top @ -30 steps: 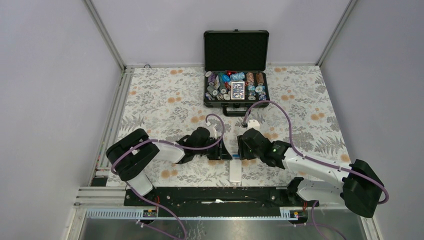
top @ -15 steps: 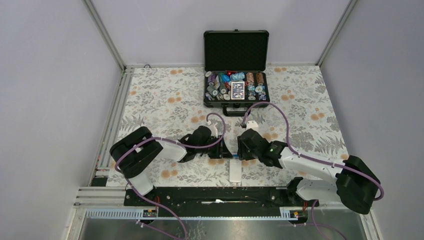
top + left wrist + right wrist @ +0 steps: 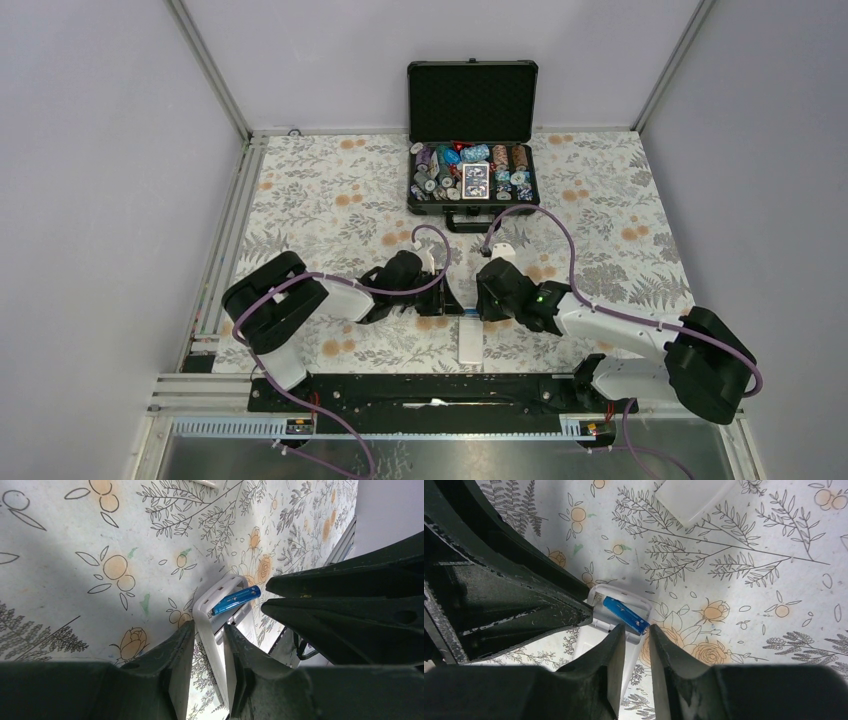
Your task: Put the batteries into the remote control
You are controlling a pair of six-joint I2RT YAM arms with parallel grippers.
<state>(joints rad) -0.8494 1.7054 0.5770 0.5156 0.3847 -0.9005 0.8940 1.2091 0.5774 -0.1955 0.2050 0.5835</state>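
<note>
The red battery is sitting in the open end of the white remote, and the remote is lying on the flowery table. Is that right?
Almost. The battery is blue, not red. The left wrist view shows it clearly. The rest holds: it sits in the open end of the white remote, and the remote lies on the flowery table.

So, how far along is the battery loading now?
Done: cover off, one blue battery lies in the remote control's open bay. In hand: left gripper is open beside the remote, right gripper at the battery's end. Left: perhaps seating it; second battery, unseen.
</note>
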